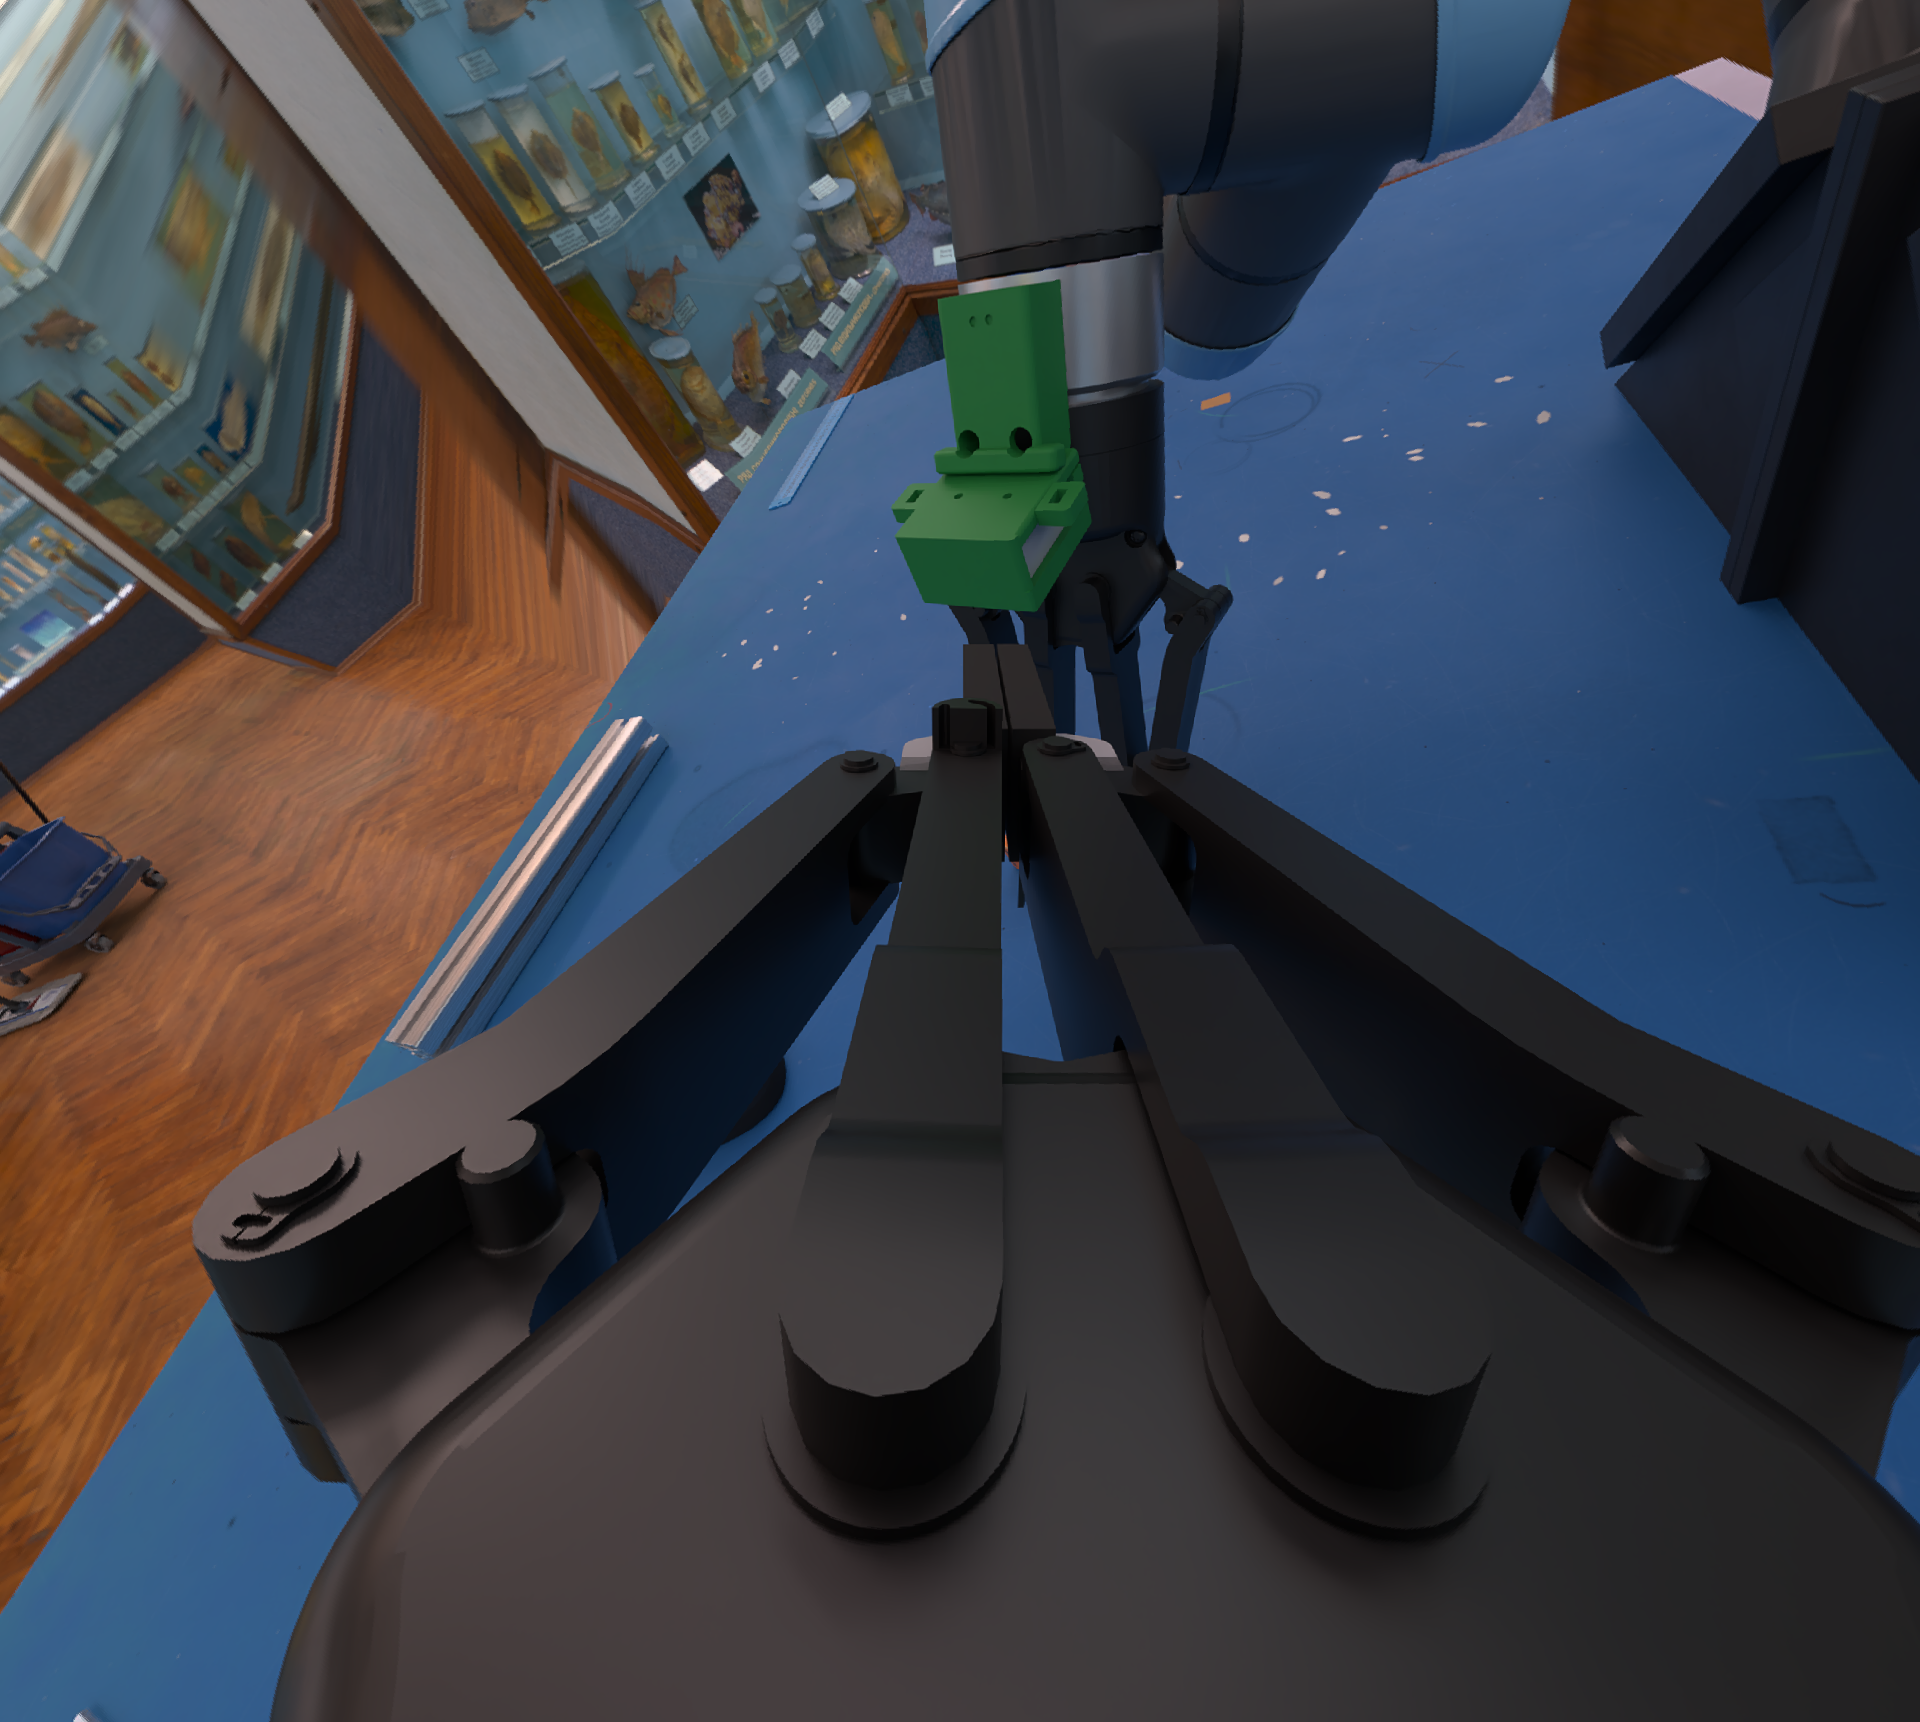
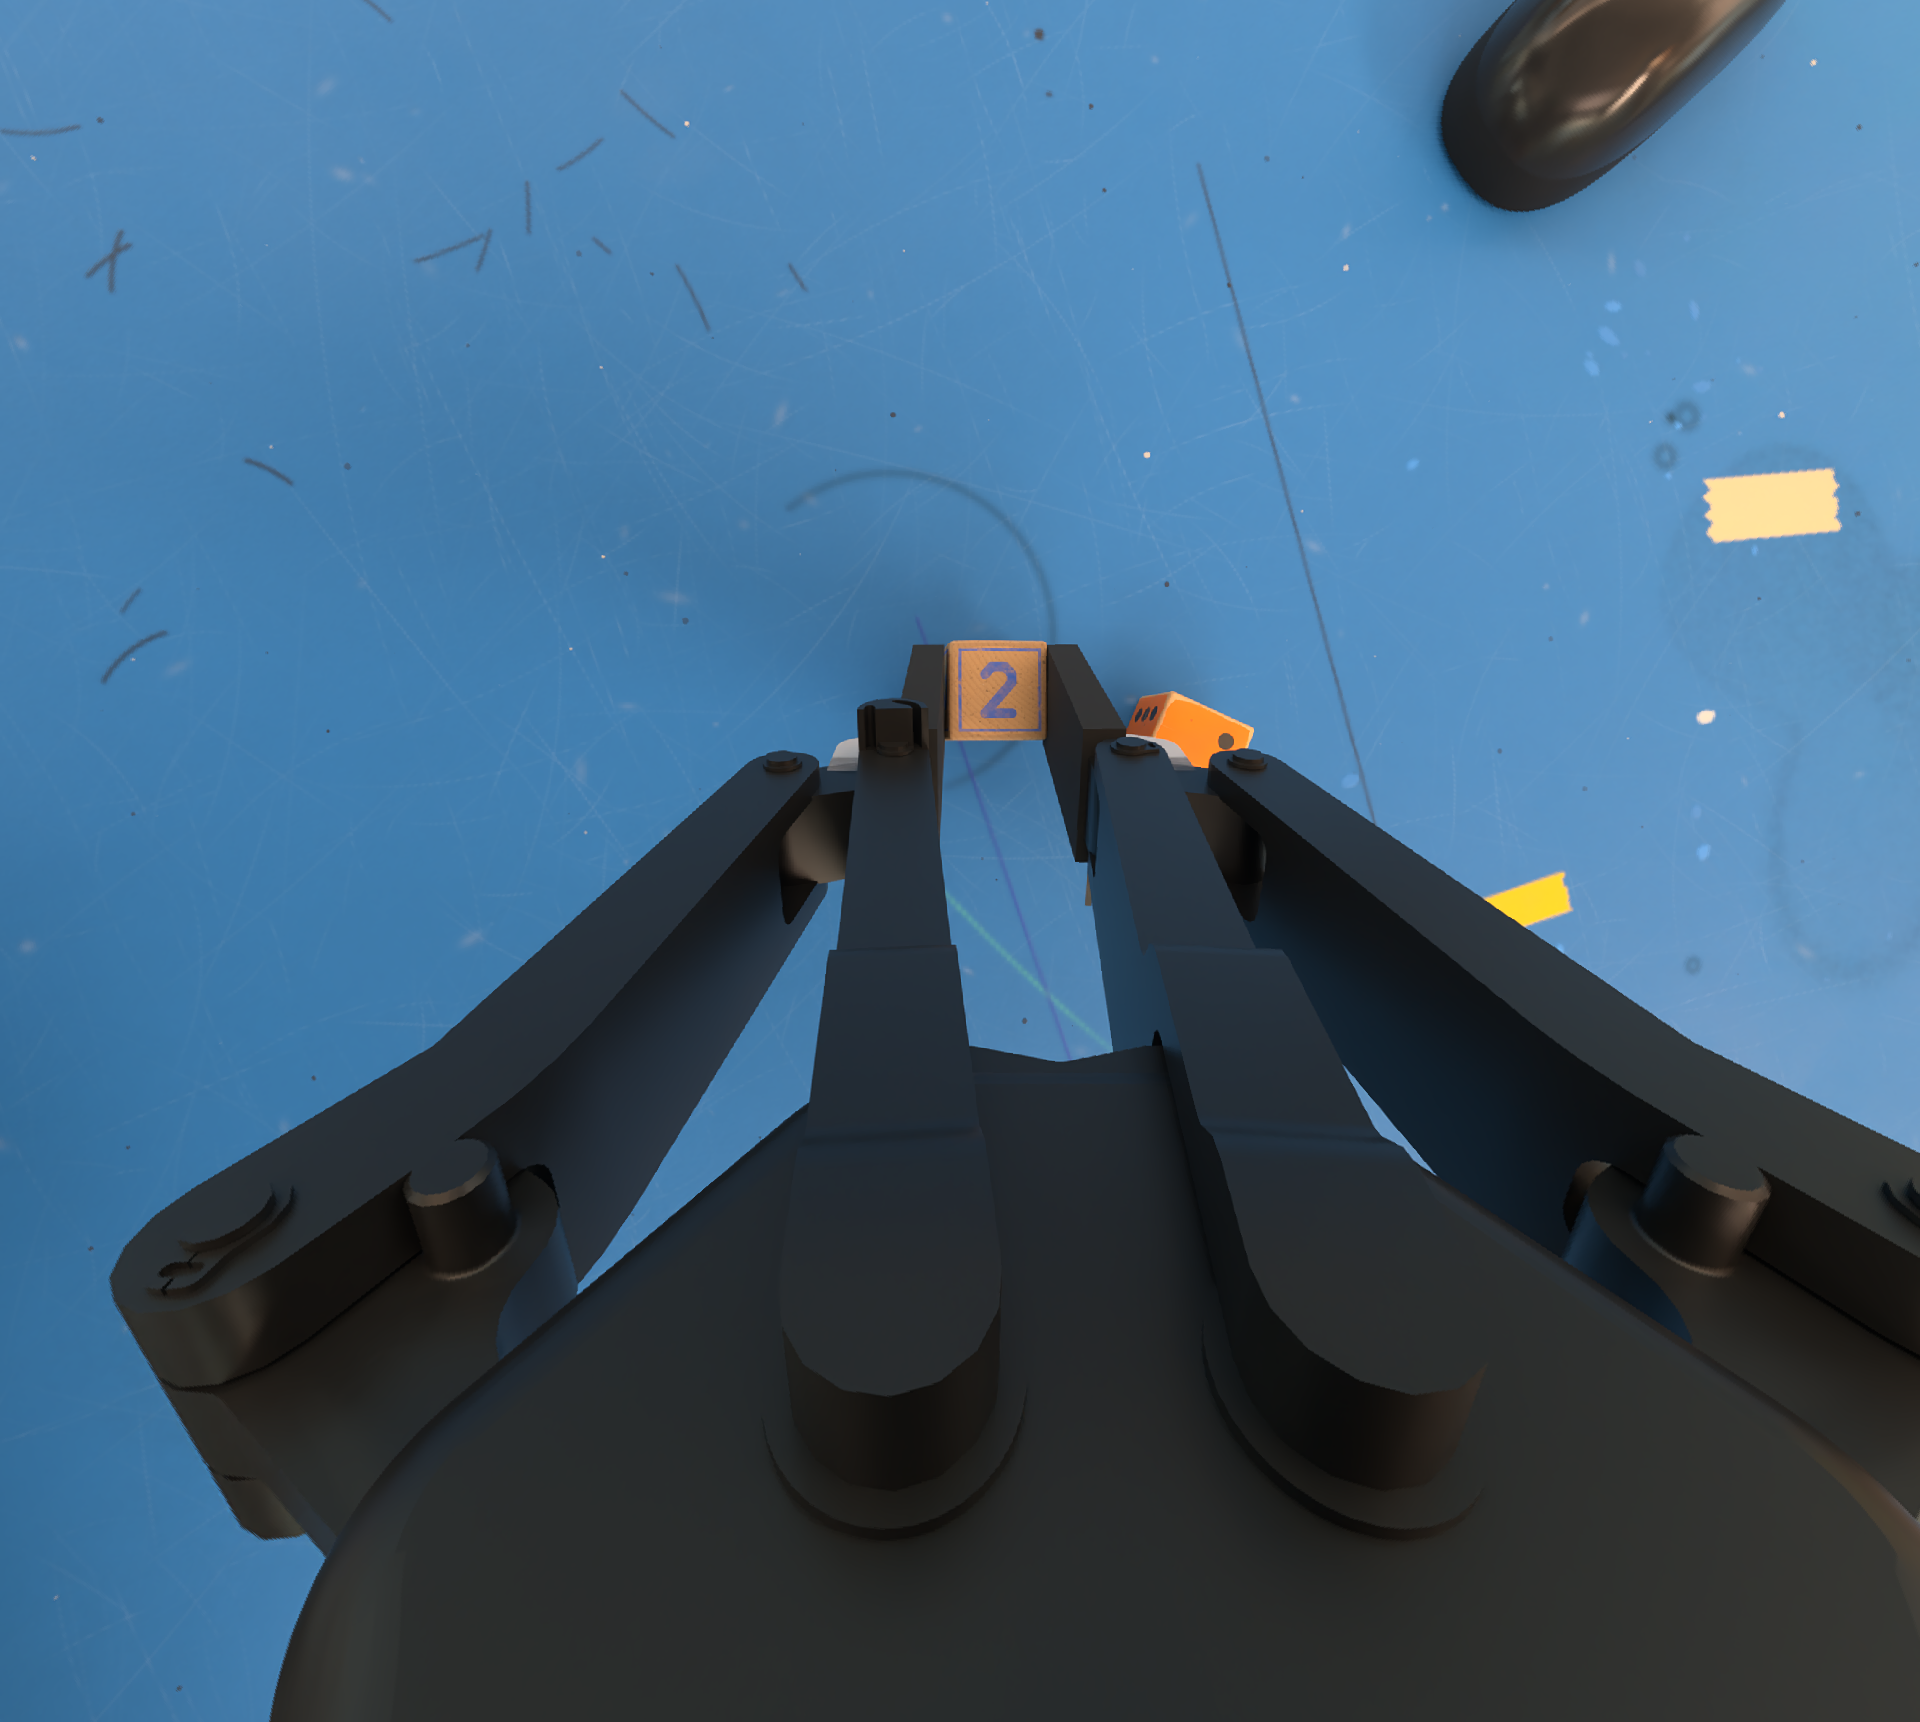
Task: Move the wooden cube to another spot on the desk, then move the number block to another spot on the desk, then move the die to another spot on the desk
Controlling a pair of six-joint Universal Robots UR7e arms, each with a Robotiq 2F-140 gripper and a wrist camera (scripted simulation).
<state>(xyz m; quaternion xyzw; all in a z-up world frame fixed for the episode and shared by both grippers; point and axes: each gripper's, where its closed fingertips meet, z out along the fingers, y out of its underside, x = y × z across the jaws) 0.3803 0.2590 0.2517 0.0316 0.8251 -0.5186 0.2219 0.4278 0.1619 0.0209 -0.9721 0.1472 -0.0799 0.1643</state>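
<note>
Wooden number block (image 2: 995, 689) sits clamped between the right pincer (image 2: 995, 698) fingers, over the blue counter (image 2: 520, 425); contact with the counter cannot be told. Small, rigid, likely light; flat opposite faces are the sound hold, as taken. Orange die (image 2: 1193, 725) lies just beside, to the right. Black mouse (image 2: 1631, 25) lies well apart, far right. Left pincer (image 1: 1006, 742) is pressed closed, empty. Wooden cube not seen.

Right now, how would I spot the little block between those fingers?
Look at the blue desk, well below the glossy dark mouse. Where the right gripper meets it, the number block sits between its fingers. It is pale wood with a blue framed digit; the orange die beside it has dark dots.
</note>
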